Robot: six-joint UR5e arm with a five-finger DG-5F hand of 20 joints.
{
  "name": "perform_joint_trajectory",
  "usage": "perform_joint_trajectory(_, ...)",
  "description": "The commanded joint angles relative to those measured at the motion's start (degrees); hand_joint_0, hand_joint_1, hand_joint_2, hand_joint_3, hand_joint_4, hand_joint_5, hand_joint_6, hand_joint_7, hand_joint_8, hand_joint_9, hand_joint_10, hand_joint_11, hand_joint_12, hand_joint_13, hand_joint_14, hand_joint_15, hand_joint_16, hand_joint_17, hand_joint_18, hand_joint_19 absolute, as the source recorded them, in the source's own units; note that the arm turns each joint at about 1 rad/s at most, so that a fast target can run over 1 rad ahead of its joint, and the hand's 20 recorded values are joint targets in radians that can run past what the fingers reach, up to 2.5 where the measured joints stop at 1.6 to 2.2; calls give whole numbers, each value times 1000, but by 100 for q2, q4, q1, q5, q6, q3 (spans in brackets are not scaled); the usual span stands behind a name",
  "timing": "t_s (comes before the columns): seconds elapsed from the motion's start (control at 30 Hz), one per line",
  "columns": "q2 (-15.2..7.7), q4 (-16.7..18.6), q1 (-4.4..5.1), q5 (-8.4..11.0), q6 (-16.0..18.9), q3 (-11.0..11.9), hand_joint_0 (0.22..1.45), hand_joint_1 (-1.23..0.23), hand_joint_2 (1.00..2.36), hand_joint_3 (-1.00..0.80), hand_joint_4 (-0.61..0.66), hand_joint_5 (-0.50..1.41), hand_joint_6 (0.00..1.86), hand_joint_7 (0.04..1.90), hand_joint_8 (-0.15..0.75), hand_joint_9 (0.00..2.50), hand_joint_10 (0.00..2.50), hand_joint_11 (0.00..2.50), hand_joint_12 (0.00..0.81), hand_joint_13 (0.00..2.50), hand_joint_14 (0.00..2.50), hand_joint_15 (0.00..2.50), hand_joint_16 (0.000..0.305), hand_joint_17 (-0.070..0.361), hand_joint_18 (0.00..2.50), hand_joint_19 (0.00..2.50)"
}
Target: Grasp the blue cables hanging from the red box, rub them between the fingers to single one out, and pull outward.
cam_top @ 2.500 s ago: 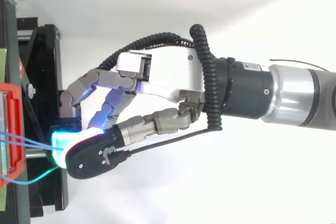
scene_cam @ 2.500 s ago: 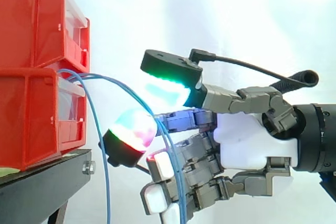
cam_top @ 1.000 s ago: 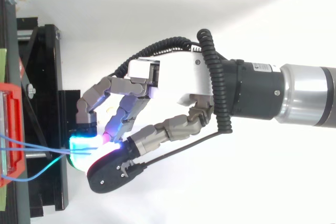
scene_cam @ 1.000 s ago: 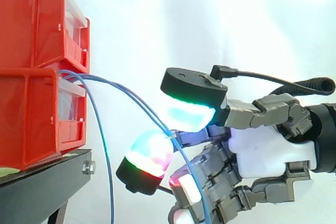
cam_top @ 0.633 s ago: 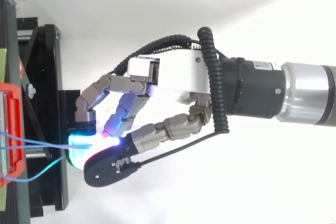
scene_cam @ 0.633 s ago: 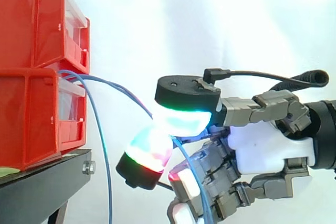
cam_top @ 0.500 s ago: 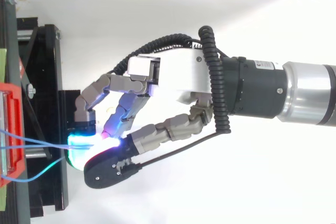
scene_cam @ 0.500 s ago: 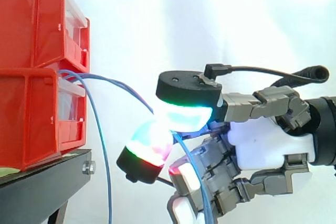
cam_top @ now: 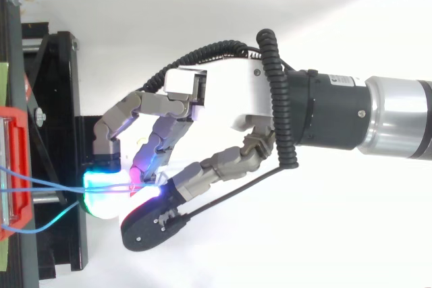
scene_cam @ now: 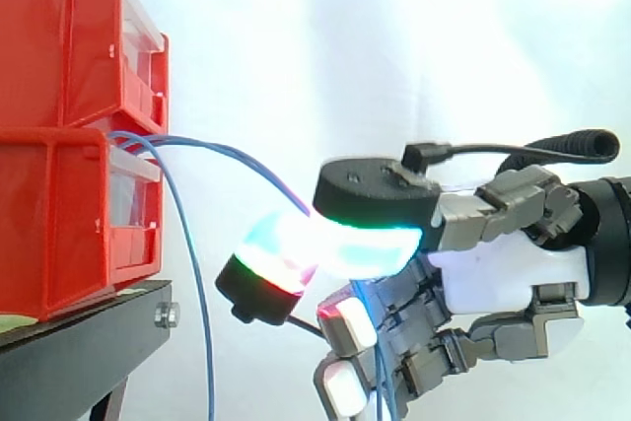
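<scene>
Closest to me, my hand (scene_cam: 503,268) pinches two blue cables (scene_cam: 219,149) between glowing thumb and finger pads (scene_cam: 365,248); they arc back to the lower of two stacked red bins (scene_cam: 54,224), while a third strand (scene_cam: 201,332) hangs beside one black stand (scene_cam: 79,342).

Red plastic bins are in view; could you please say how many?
2: the upper red plastic bin sits atop the lower red plastic bin on the black stand; more may be hidden.
</scene>
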Motion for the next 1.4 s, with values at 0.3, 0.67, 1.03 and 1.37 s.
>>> perform_joint_trajectory(0.3,9,0,-25,-35,-9,53,524,-668,1000,-500,114,-169,878,830,316,1075,22,783,404,1014,19,555,53,118,891,594)
perform_joint_trajectory(0.67,97,-61,-60,-106,-132,53,584,-491,1004,-438,96,-169,845,867,311,1063,23,774,401,988,22,568,52,118,866,629)
perform_joint_trajectory(1.03,97,-70,-86,-141,-167,53,559,-608,1004,-448,112,-176,859,856,312,1048,23,784,404,991,20,572,54,121,870,625)
perform_joint_trajectory(1.37,97,-70,-86,-141,-193,44,564,-612,1002,-467,111,-171,858,844,311,1057,23,779,402,997,21,568,53,119,874,625)
